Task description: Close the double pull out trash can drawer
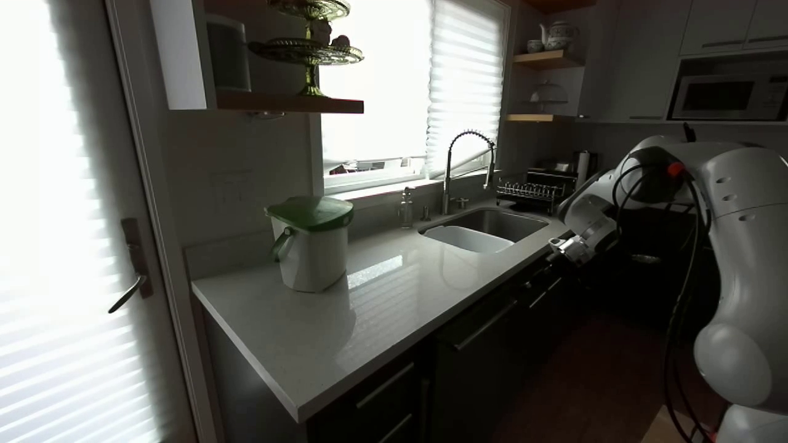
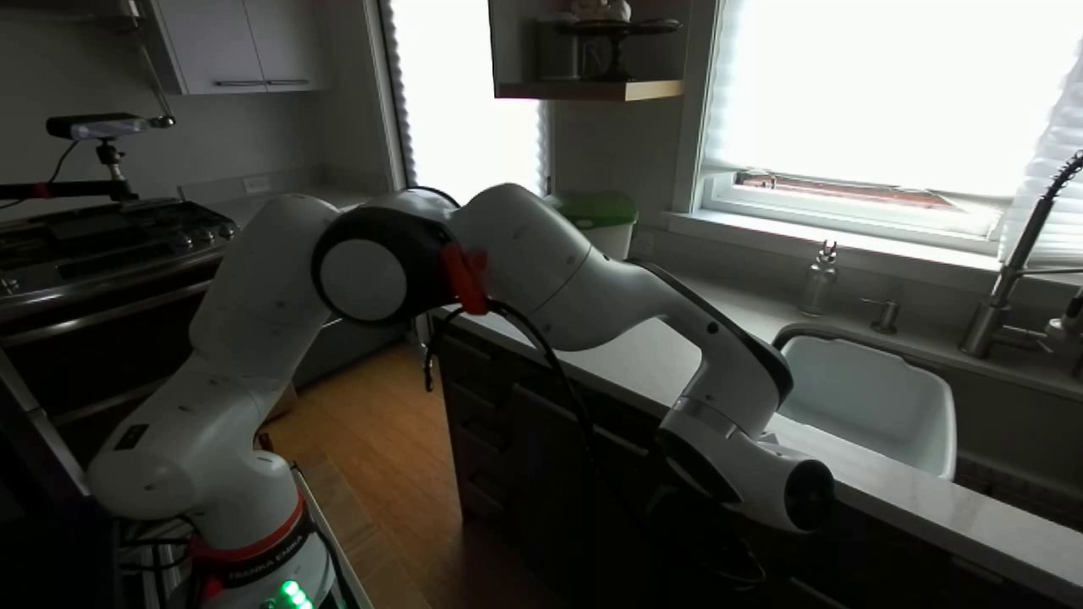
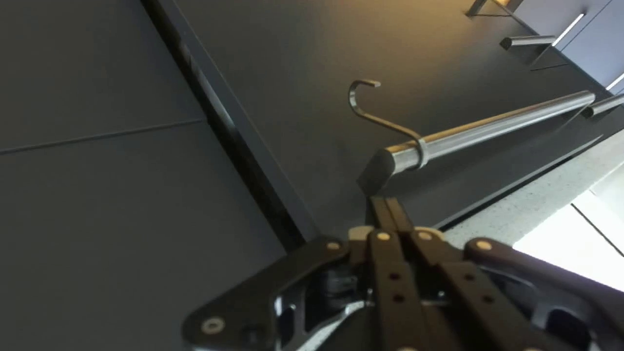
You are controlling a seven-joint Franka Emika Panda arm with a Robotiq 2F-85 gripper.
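In the wrist view a dark grey drawer front (image 3: 302,112) carries a steel bar handle (image 3: 492,126). A dark gap (image 3: 243,156) runs along the front's left side, beside a neighbouring dark panel (image 3: 122,219). How far the drawer stands out is hard to tell, and no trash cans show inside. My gripper (image 3: 388,202) is shut, fingertips together with nothing between them. The tips point at the drawer front just below the handle's near end; whether they touch is unclear. In both exterior views the fingers are lost in the dark by the cabinets.
A metal S-hook (image 3: 385,122) hangs on the handle and sticks out. The pale counter edge (image 3: 531,195) runs close by on the right of the wrist view. A sink with a white basin (image 1: 468,240) and a green-lidded white bin (image 1: 314,258) are on the counter side.
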